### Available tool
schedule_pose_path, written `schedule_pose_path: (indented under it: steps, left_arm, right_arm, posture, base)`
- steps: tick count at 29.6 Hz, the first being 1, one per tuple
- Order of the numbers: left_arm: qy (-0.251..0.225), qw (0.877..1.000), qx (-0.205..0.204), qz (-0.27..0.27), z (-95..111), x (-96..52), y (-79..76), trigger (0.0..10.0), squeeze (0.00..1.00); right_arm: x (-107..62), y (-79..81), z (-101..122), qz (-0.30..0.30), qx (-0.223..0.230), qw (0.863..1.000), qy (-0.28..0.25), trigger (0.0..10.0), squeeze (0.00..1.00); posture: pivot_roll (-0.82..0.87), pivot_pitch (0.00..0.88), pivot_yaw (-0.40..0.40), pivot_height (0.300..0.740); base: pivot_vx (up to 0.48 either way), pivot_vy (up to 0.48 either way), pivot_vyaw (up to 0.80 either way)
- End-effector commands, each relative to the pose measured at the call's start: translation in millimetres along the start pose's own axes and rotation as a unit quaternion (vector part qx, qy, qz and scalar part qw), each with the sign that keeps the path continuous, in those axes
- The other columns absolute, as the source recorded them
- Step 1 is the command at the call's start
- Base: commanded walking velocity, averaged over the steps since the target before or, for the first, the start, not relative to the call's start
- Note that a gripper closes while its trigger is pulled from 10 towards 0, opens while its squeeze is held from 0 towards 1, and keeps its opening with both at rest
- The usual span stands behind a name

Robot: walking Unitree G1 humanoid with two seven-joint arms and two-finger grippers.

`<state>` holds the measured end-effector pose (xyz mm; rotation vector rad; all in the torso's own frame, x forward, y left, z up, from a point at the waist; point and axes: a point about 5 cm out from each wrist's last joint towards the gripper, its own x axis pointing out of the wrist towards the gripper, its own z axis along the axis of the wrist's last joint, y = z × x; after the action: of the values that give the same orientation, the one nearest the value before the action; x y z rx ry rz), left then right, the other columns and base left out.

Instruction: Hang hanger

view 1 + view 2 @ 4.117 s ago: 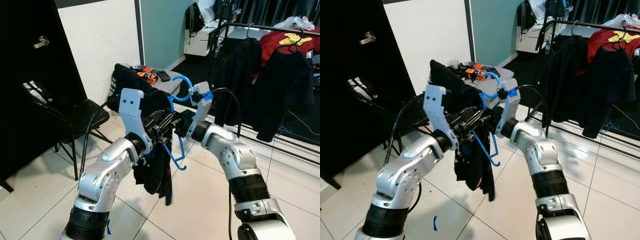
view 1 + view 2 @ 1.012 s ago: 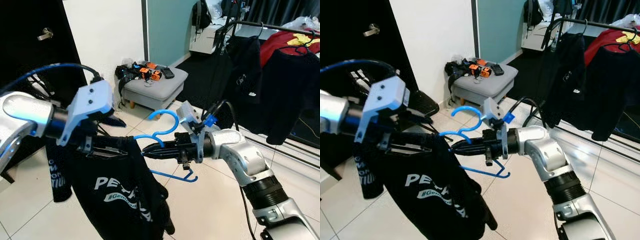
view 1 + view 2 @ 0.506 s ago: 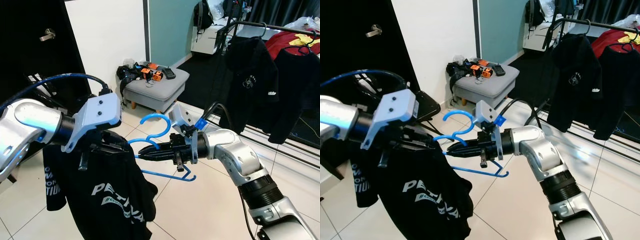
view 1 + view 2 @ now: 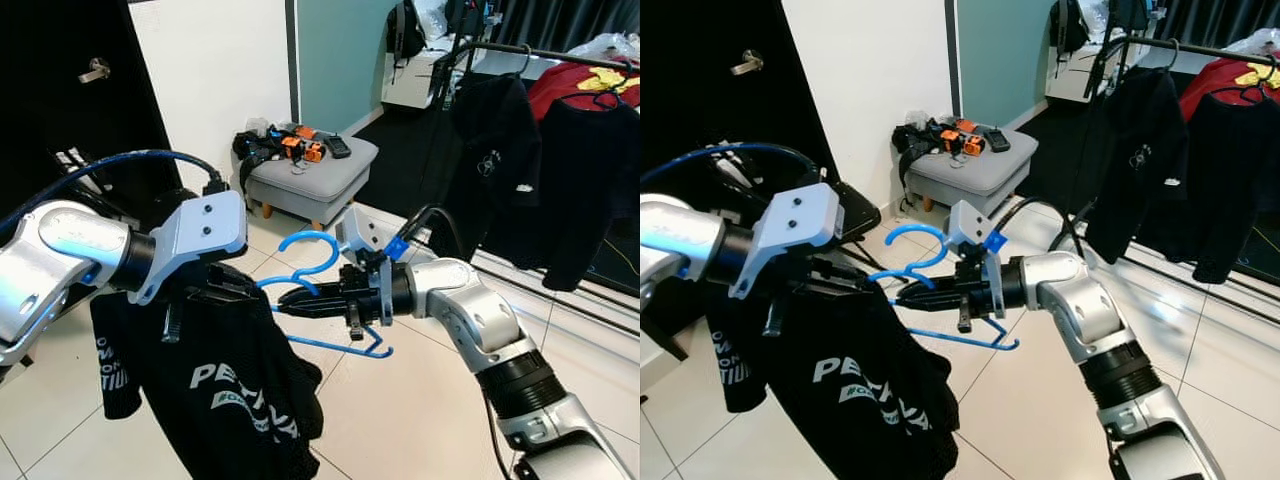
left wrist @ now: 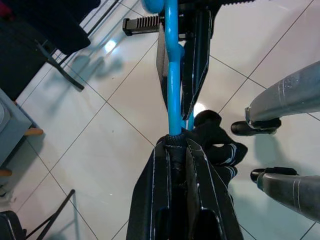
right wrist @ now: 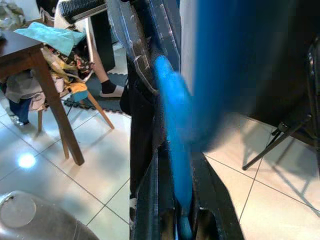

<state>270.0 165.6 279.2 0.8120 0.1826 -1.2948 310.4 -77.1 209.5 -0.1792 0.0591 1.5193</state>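
- The blue hanger (image 4: 322, 290) is held in mid-air between the two arms, well short of the clothes rail (image 4: 545, 52) off to the robot's right, where other garments already hang.
- The right claw (image 4: 292, 305) is pressed together on the hanger's neck just below the hook, with the hook curling up above it.
- The left claw (image 5: 176, 150) pinches the hanger's shoulder end through the collar of the black T-shirt (image 4: 225, 390), which droops from it in a heavy fold.
- Risk: the shirt appears only partly seated on the hanger. If the left claw lets go before the collar sits over both shoulders, the weight could drag the shirt off onto the floor.
- Risk: the right claw grips a thin, smooth rod, so the hanger may twist in it under the lopsided load.
- Risk: carried toward the rail, the dangling cloth could snag on the grey footstool (image 4: 310, 180).
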Motion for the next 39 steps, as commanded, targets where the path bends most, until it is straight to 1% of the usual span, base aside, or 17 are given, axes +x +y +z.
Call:
schedule_pose_path:
  steps: [1, 5, 8, 11, 13, 16, 18, 20, 22, 24, 28, 30, 32, 33, 34, 36, 39]
  left_arm:
    - [-0.005, 1.0, -0.006, -0.012, -4.7, 10.5, -5.2, 0.0, 0.0]
    - [-0.014, 1.0, -0.007, 0.016, -6.0, 5.5, -0.1, 0.0, 0.0]
    - [-0.019, 0.999, -0.007, 0.035, -5.7, -0.8, 5.4, 0.0, 0.0]
    - [-0.019, 0.999, -0.007, 0.035, -5.7, -0.8, 5.4, 0.0, 0.0]
    - [-0.018, 0.998, -0.002, 0.058, -6.4, -10.2, 12.0, 0.0, 0.0]
    - [-0.015, 0.998, 0.0, 0.068, -7.9, -14.9, 14.7, 0.0, 0.0]
    - [-0.012, 0.997, 0.002, 0.076, -10.3, -19.1, 16.2, 0.0, 0.0]
    - [-0.012, 0.997, 0.002, 0.076, -10.3, -19.1, 16.2, 0.0, 0.0]
    - [-0.011, 0.997, 0.002, 0.078, -12.8, -18.7, 15.7, 0.0, 0.0]
    - [-0.011, 0.997, 0.002, 0.078, -13.5, -18.5, 15.6, 0.0, 0.0]
    - [-0.014, 0.993, 0.0, 0.12, -15.6, -36.4, 27.8, 0.0, 0.0]
    - [-0.014, 0.993, 0.0, 0.12, -15.6, -36.4, 27.8, 0.0, 0.0]
    - [-0.012, 0.989, 0.002, 0.145, -16.5, -46.7, 33.6, 0.0, 0.0]
    - [-0.012, 0.989, 0.002, 0.145, -16.5, -46.7, 33.6, 0.0, 0.0]
    - [-0.009, 0.984, 0.006, 0.176, -17.7, -59.6, 40.4, 0.0, 0.0]
    - [-0.009, 0.984, 0.006, 0.176, -17.7, -59.6, 40.4, 0.0, 0.0]
    - [-0.011, 0.981, 0.009, 0.195, -17.2, -66.1, 44.4, 0.0, 0.0]
  right_arm:
    - [11.0, 3.3, 22.0, 0.022, -0.031, 0.998, -0.042, 10.0, 1.0]
    - [10.7, 2.8, 23.5, 0.025, -0.025, 0.998, -0.044, 10.0, 1.0]
    - [4.0, -1.2, 22.4, 0.006, -0.024, 0.999, -0.041, 10.0, 1.0]
    - [4.0, -1.2, 22.4, 0.006, -0.024, 0.999, -0.041, 10.0, 1.0]
    - [-11.8, -6.8, 19.2, -0.029, -0.019, 0.999, -0.038, 10.0, 1.0]
    - [-22.0, -8.4, 17.4, -0.048, -0.016, 0.998, -0.038, 10.0, 1.0]
    - [-37.7, -9.1, 14.8, -0.075, -0.011, 0.996, -0.039, 10.0, 1.0]
    - [-37.7, -9.1, 14.8, -0.075, -0.011, 0.996, -0.039, 10.0, 1.0]
    - [-49.2, -9.3, 12.8, -0.093, -0.008, 0.995, -0.038, 10.0, 1.0]
    - [-52.4, -9.2, 12.3, -0.098, -0.008, 0.994, -0.036, 10.0, 1.0]
    - [-80.9, -15.0, 10.2, -0.146, -0.014, 0.989, -0.009, 10.0, 1.0]
    - [-80.9, -15.0, 10.2, -0.146, -0.014, 0.989, -0.009, 10.0, 1.0]
    - [-91.3, -18.0, 11.0, -0.18, -0.013, 0.984, -0.013, 10.0, 1.0]
    - [-91.3, -18.0, 11.0, -0.18, -0.013, 0.984, -0.013, 10.0, 1.0]
    - [-105.3, -18.6, 11.9, -0.212, -0.004, 0.977, -0.033, 10.0, 0.0]
    - [-105.3, -18.6, 11.9, -0.212, -0.004, 0.977, -0.033, 10.0, 0.0]
    - [-113.8, -18.8, 11.2, -0.23, 0.005, 0.972, -0.045, 10.0, 0.0]
  posture:
    - [-0.03, 0.0, 0.043, 0.736]
    - [-0.03, 0.0, 0.041, 0.736]
    - [-0.03, 0.0, 0.038, 0.736]
    - [-0.03, 0.0, 0.038, 0.736]
    - [-0.04, 0.0, 0.042, 0.736]
    - [-0.04, 0.0, 0.046, 0.736]
    - [-0.04, 0.0, 0.05, 0.736]
    - [-0.04, 0.0, 0.05, 0.736]
    - [-0.05, 0.0, 0.053, 0.736]
    - [-0.05, 0.0, 0.053, 0.736]
    - [-0.05, 0.0, 0.051, 0.736]
    - [-0.05, 0.0, 0.051, 0.736]
    - [-0.06, 0.0, 0.052, 0.736]
    - [-0.06, 0.0, 0.052, 0.736]
    - [-0.06, 0.0, 0.056, 0.736]
    - [-0.06, 0.0, 0.056, 0.736]
    - [-0.06, 0.0, 0.056, 0.736]
  base:
    - [0.0, 0.0, 0.0]
    - [0.0, 0.0, 0.0]
    - [0.0, 0.0, 0.0]
    - [0.0, 0.0, 0.0]
    - [0.0, 0.0, 0.0]
    - [0.0, 0.0, 0.0]
    - [0.0, 0.0, 0.0]
    - [0.0, 0.0, 0.0]
    - [0.0, 0.0, 0.0]
    - [0.0, 0.0, 0.0]
    - [0.0, 0.0, 0.0]
    - [0.0, 0.0, 0.0]
    - [0.0, 0.0, 0.0]
    - [0.0, 0.0, 0.0]
    - [0.0, 0.0, 0.0]
    - [0.0, 0.0, 0.0]
    - [0.0, 0.0, 0.0]
